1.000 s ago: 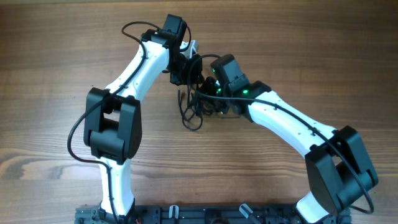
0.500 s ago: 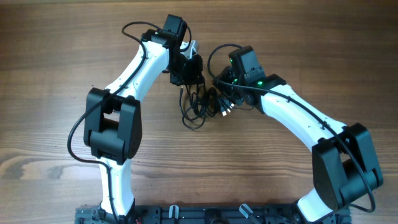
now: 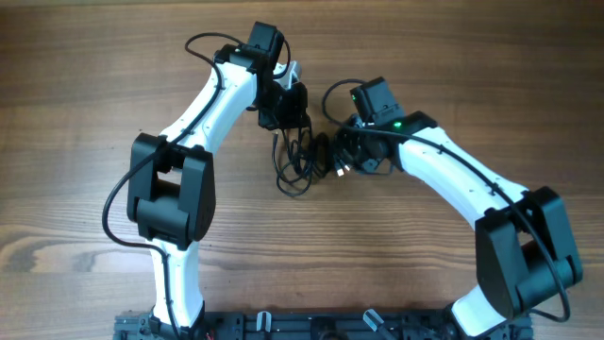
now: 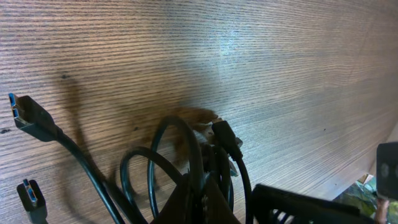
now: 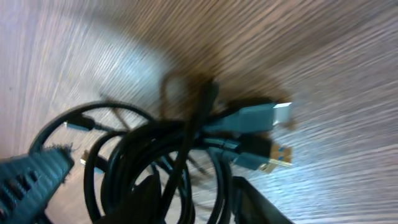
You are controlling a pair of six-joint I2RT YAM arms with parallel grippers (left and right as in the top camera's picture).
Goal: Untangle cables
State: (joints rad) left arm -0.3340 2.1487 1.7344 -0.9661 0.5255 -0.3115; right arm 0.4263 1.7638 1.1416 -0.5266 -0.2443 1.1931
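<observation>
My left arm [image 3: 203, 104] reached up the wooden counter [image 3: 85, 104] and bent in toward the middle. My left hand [image 3: 288, 106] was clenched there at the upper edge of the cables [image 3: 300, 162], and strands of the clump were bunched right at its tips. From that wrist I saw a blue-tipped USB plug [image 4: 26, 115] raised off the wood at the far left, a second blue-tipped plug [image 4: 31, 199] below it, and black loops rising beside a small dark plug [image 4: 225, 134] near the centre. The cables themselves lay as a knotted tangle of thin black cord in the middle of the counter, between my two hands, with one loose loop hanging toward me. Just to the right, my right hand [image 3: 347, 156] sat low against the tangle. Its wrist picture was blurred, showing coils crowded between its fingers, a silver-ended plug [image 5: 264, 115] and a gold-ended plug [image 5: 270, 155] pointing right. The fingers stood somewhat apart, but I could not tell whether they gripped any cord. My right arm [image 3: 453, 179] stretched away to the lower right.
</observation>
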